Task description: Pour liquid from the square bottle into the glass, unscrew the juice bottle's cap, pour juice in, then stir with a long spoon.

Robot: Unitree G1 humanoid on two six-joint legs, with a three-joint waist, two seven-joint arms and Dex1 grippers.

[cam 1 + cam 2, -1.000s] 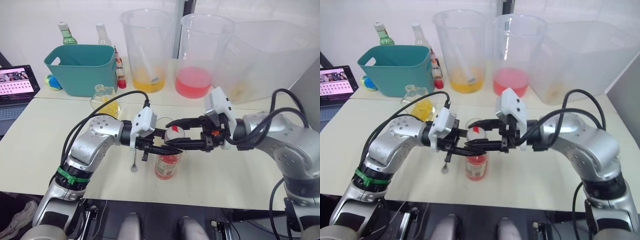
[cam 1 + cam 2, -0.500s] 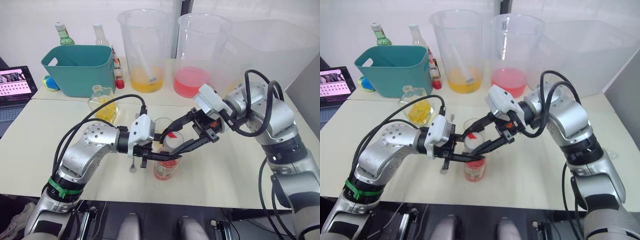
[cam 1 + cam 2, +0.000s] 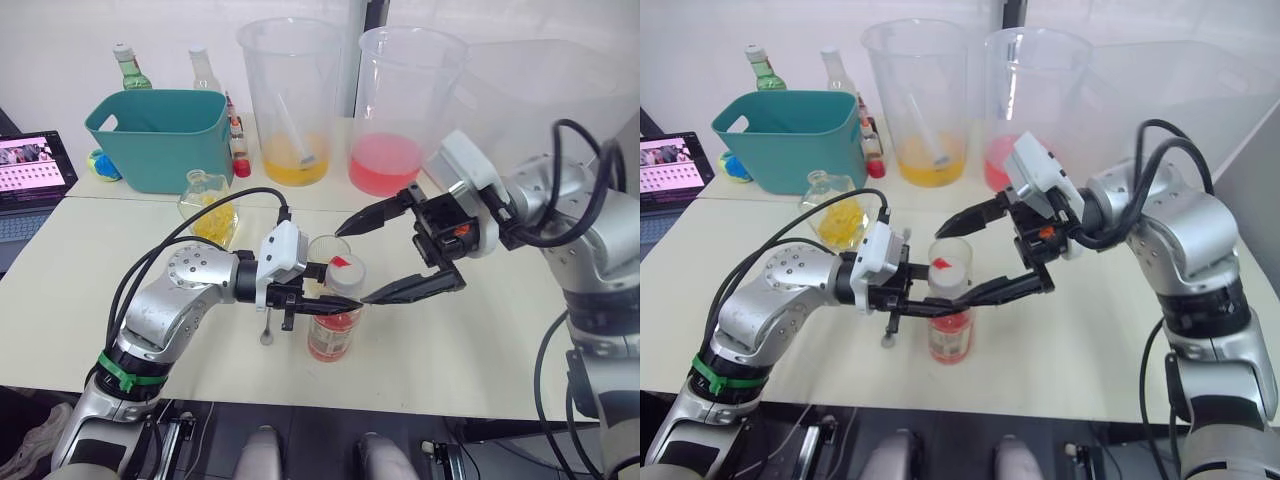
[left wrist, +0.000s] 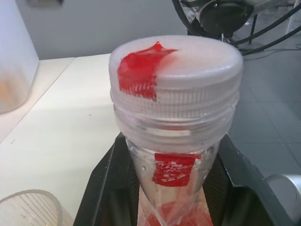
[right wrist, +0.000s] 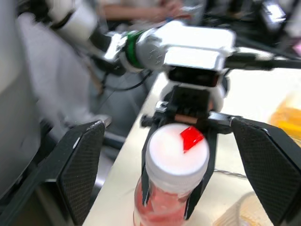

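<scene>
right hand [image 3: 362, 262] now wide off cap [image 3: 343, 272]

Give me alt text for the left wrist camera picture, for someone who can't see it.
Close-up of the juice bottle held at its neck between the left gripper's two black fingers, its white cap marked with red still screwed on. Behind it lies a pale table, with the rim of the glass at one corner.

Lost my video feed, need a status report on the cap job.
Left gripper clamped on juice bottle neck. Right gripper open wide, off the cap. Cap on. Glass close behind.
</scene>
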